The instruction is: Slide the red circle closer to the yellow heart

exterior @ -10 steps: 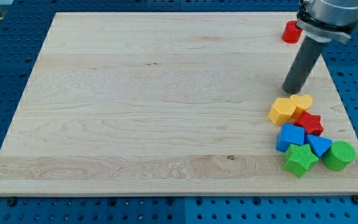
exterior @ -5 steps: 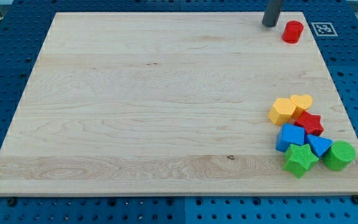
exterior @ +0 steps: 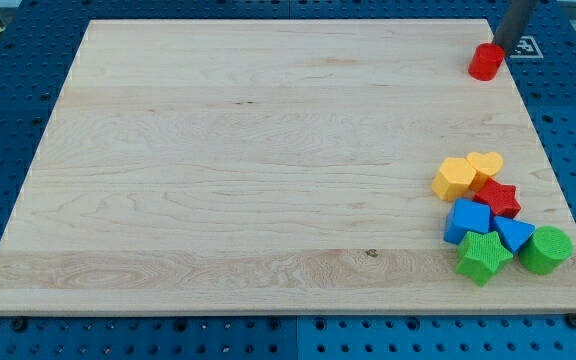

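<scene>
While my tip (exterior: pixel 501 47) touches the red circle (exterior: pixel 485 62) from above-right, desk's top right | tool: jawless rod, grips nothing | step: pushing | next: drive down-view toward yellow heart (exterior: pixel 486 164).

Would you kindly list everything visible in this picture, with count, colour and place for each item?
red circle: one, red, near the view's top right edge of the board
yellow heart: one, yellow, top of the cluster at the view's right
yellow block: one, yellow, left of the heart
red star: one, red, below the heart
blue blocks: two, blue, below the star
green star: one, green, cluster's bottom
green cylinder: one, green, cluster's bottom right
wooden board: one, light wood, centre
my tip: one, dark rod, just above-right of the red circle
</scene>
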